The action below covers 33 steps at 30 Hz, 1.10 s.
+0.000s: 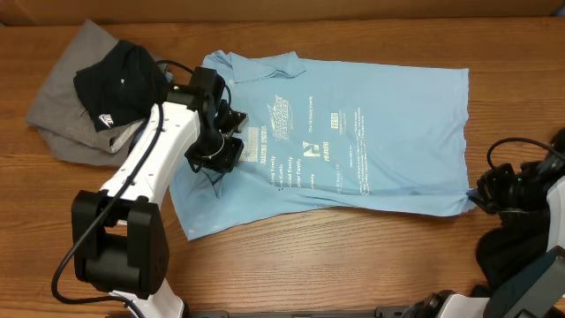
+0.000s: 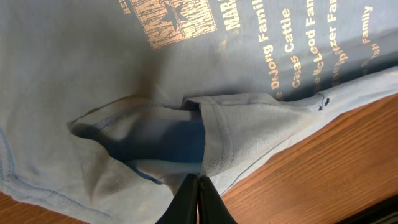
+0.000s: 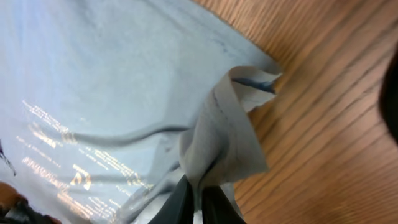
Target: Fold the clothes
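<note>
The wooden table (image 1: 353, 256) is carrying the blue shirt (image 1: 388, 132), which is lying spread out between the two pincers. On the outer side of the left pincer (image 2: 198, 198) the grey shirt (image 1: 62, 115) is sitting in a heap, with the black shirt (image 1: 119, 79) bunching on top. The left pincer is clamping together on a fold by the blue shirt's sleeve. The right pincer (image 3: 198, 200) is pinching the hem corner, which is peaking up off the wood.
</note>
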Each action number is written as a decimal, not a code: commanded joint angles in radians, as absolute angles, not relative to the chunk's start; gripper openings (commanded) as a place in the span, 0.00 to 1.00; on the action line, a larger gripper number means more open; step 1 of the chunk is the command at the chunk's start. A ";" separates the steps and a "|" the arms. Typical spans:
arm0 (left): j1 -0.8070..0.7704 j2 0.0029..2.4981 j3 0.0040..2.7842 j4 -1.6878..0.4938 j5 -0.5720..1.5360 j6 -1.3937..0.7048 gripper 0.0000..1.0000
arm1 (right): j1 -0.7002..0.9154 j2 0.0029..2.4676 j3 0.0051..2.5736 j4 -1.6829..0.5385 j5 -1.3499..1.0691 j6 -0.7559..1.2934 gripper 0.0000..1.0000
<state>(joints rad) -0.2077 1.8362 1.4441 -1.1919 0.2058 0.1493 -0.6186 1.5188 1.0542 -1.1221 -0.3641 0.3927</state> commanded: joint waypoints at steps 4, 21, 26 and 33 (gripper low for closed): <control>-0.202 1.808 1.487 -1.201 0.218 0.154 0.04 | -0.591 1.501 1.066 -1.122 -0.348 0.397 0.08; -0.202 1.808 1.487 -1.200 0.192 0.157 0.04 | -0.591 1.501 0.992 -1.119 -0.257 0.397 0.47; -0.202 1.808 1.487 -1.203 0.100 0.117 0.04 | -0.595 1.502 0.876 -1.073 -0.179 0.464 0.40; -0.202 1.808 1.487 -1.199 0.072 0.096 0.04 | -0.618 1.502 0.753 -0.908 -0.187 0.491 0.40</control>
